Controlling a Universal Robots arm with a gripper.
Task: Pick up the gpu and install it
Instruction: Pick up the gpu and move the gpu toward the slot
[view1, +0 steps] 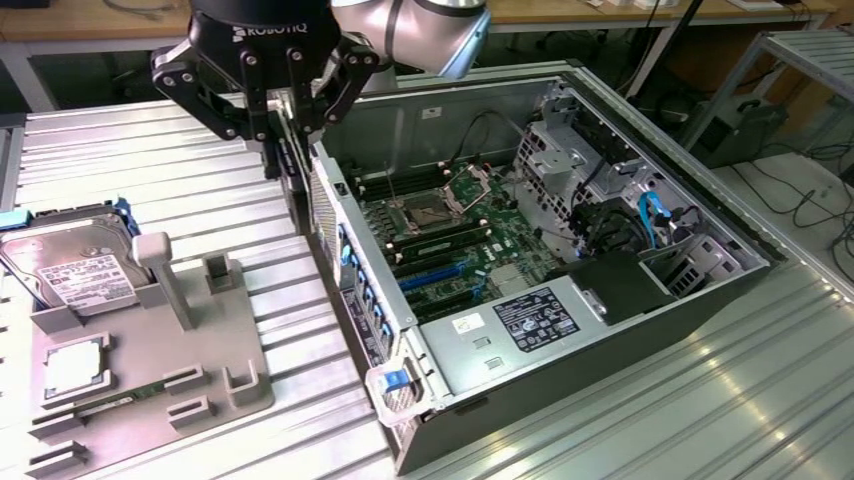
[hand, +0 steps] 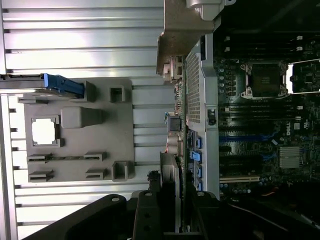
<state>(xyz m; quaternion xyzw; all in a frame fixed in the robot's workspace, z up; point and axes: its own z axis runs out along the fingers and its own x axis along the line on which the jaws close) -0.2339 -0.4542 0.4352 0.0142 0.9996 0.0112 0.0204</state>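
Observation:
My gripper hangs at the top of the exterior view, shut on the gpu. The gpu is a thin dark card held on edge, hanging down from the fingers. It sits just outside the rear wall of the open computer case, over the metal table. In the wrist view the gpu runs edge-on away from the gripper, with its pale metal bracket at the far end. The motherboard lies exposed inside the case, with blue and black slots near the rear wall.
A grey fixture tray lies at the exterior view's left, carrying a silver hard drive and a CPU. The case's drive bays and cables fill its far side. Ribbed metal table surrounds everything.

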